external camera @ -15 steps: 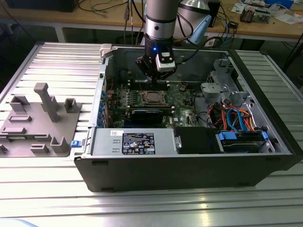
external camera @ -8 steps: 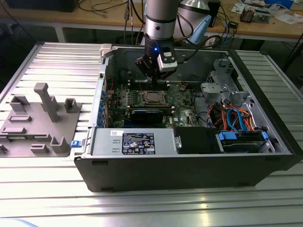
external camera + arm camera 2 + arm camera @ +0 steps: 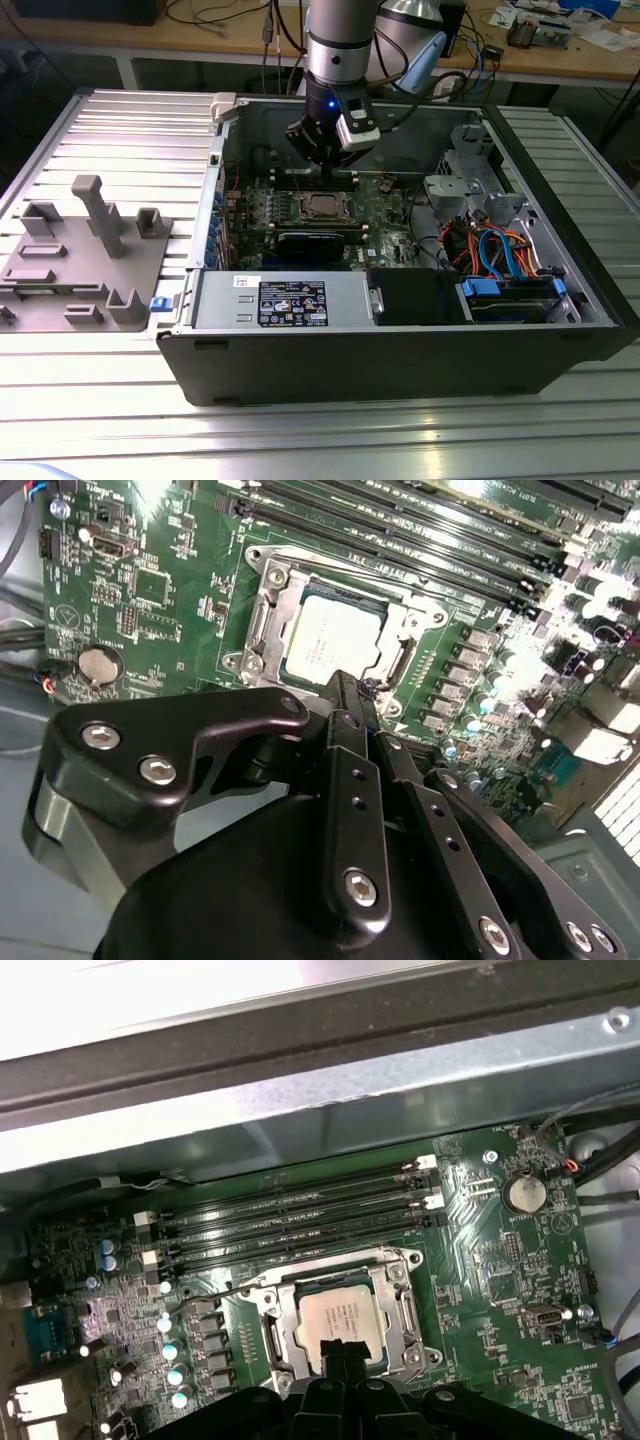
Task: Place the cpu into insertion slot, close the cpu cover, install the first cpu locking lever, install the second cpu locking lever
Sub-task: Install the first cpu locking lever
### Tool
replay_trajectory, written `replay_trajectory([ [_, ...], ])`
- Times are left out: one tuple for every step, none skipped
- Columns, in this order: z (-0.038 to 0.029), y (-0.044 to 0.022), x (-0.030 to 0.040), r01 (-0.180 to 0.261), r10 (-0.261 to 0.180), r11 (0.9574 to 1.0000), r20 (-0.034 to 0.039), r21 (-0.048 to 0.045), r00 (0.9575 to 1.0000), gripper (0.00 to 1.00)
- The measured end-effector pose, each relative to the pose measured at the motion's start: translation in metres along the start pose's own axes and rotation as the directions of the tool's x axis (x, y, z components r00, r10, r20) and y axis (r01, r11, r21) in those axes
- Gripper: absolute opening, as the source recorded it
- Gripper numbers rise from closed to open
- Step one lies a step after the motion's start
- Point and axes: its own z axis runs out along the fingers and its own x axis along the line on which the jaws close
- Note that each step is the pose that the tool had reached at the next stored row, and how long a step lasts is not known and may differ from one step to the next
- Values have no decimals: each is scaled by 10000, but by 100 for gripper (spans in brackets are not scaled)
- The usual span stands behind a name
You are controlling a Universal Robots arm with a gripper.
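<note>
Open black computer case [image 3: 400,360] stood on ribbed silvery metal table [image 3: 120,130]; black gripper [image 3: 350,685], pinched shut, empty, hung over silver-grey square cpu [image 3: 330,635].

**Ribbed metal table bears an open computer case and a grey fixture**

The silvery ribbed table [image 3: 100,420] spans the scene from near to far. An open black computer case [image 3: 400,360] lies on it, from the middle toward the exterior view's right. Just beside the case, on the exterior view's left, a grey fixture plate [image 3: 60,290] with upright pegs and blocks rests flat. A small blue piece [image 3: 158,303] sits at its near right corner.
</note>
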Motion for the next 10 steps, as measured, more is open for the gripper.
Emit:
replay_trajectory([
  [0,1,0,155,-155,9999,-1,-1,9999,11],
  [0,1,0,392,-392,9992,-2,-2,9992,11],
  [0,2,0,580,-580,9983,-3,-2,9983,11],
  [0,3,0,795,-795,9968,-4,-5,9968,11],
  [0,3,1,925,-925,9957,-5,-6,9957,11],
  [0,3,1,1030,-1030,9947,-5,-7,9947,11],
  [0,3,1,1131,-1131,9936,-5,-8,9936,11],
  [0,3,1,1188,-1188,9929,-6,-9,9929,11],
  [0,3,1,1304,-1304,9915,-6,-9,9915,11],
  [0,3,0,1380,-1380,9904,-7,-9,9904,11],
])
